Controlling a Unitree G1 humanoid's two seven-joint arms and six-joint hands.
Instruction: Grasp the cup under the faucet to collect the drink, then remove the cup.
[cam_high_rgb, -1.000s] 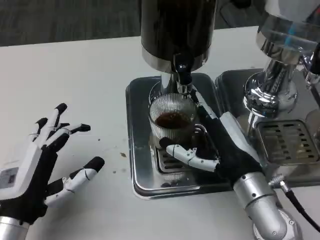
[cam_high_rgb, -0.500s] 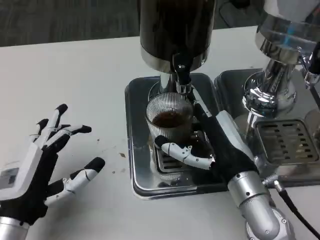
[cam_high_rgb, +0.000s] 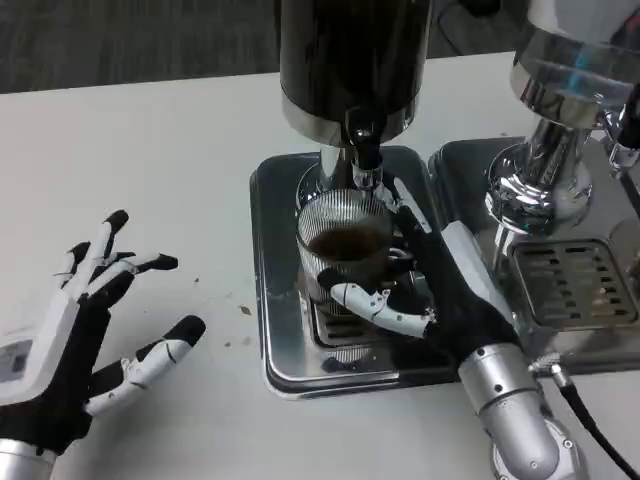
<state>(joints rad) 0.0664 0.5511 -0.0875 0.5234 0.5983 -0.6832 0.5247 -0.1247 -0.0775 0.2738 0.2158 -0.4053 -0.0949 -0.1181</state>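
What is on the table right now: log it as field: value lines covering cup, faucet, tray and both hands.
cup: ribbed glass cup holding dark drink, on the tray
faucet: black faucet directly above the cup
tray: metal drip tray under the dark dispenser
right hand: right hand wrapped around the cup
left hand: left hand above the white table, fingers spread, holding nothing

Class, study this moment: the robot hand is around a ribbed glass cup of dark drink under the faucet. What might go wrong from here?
1. The cup sits close under the faucet; lifting straight up might knock its rim against the spout.
2. The cup holds dark drink, so tilting it while withdrawing might spill onto the metal tray.
3. The right robot hand wraps ribbed glass, which may slip.
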